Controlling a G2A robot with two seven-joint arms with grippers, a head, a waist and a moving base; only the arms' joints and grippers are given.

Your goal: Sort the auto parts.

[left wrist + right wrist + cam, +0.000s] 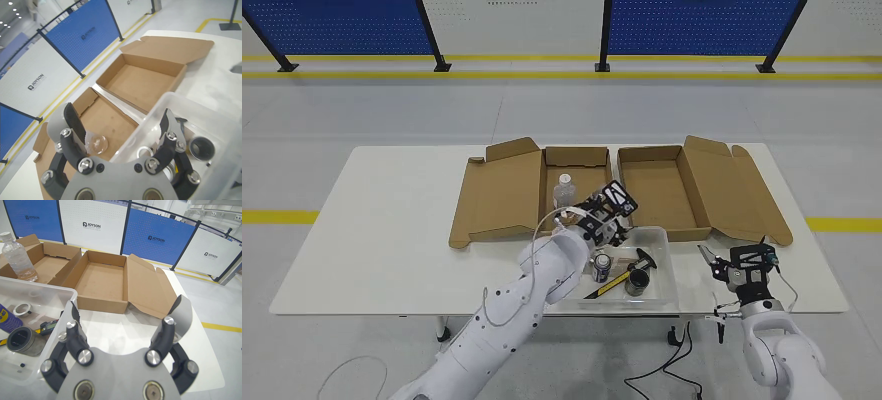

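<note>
A clear plastic bin sits at the near edge of a white surface.

Just beside the bin's right wall, the right end effector hangs over bare surface. Its fingers are spread wide and hold nothing.

Inside the bin:
- A dark metal sleeve stands upright near the right wall.
- A black and yellow hand tool lies slantwise across the bin floor, next to the sleeve.
- A blue and yellow spray can lies farther in from that wall.
- A metal ring rests flat towards the bin's far wall.

The left end effector is held above the bin's far left corner. Its fingers are spread wide and hold nothing. In the left wrist view, one finger shows against the inside of the bin and the other against the cardboard beyond the rim.

Beyond the bin's far wall, an open, shallow cardboard box lies with its lid folded out flat. A clear plastic bottle with a white cap stands upright inside it, in the part of the box nearest the bin. A second cardboard box lies open just beside the first, beyond the bin's far right corner. Its brown floor is bare and its lid is folded out away from the first box.
</note>
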